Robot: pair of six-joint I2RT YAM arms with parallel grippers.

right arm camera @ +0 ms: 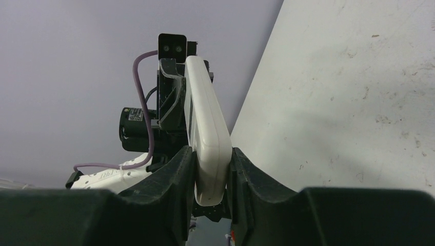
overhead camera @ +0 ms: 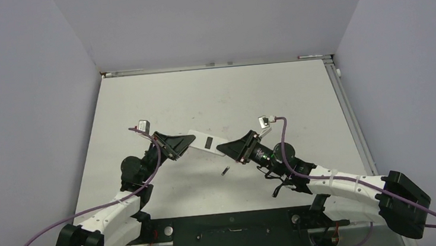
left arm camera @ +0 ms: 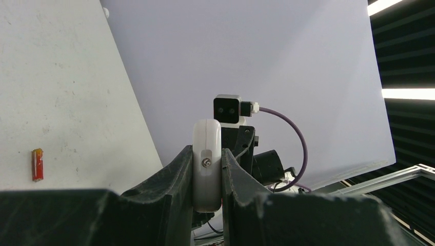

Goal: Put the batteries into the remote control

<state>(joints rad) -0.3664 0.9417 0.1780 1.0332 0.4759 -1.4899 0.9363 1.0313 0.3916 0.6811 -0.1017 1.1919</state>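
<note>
Your left gripper [left arm camera: 207,154] clamps the remote control [overhead camera: 204,141] at 1 end, right gripper [right arm camera: 211,151] seemingly pinches the other — reddish battery [left arm camera: 37,164] on the table [overhead camera: 260,89].

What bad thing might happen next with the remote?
The left tool and right tool each pinch one end of the remote control; if either slips, it may tip or fall. The reddish battery lies on the table, and neither tool is free to fetch it.

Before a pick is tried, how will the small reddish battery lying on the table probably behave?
The reddish battery looks like a rigid cylinder lying on its side, so a nudge may roll it. Being tiny, it is probably light and easily flicked away.
</note>
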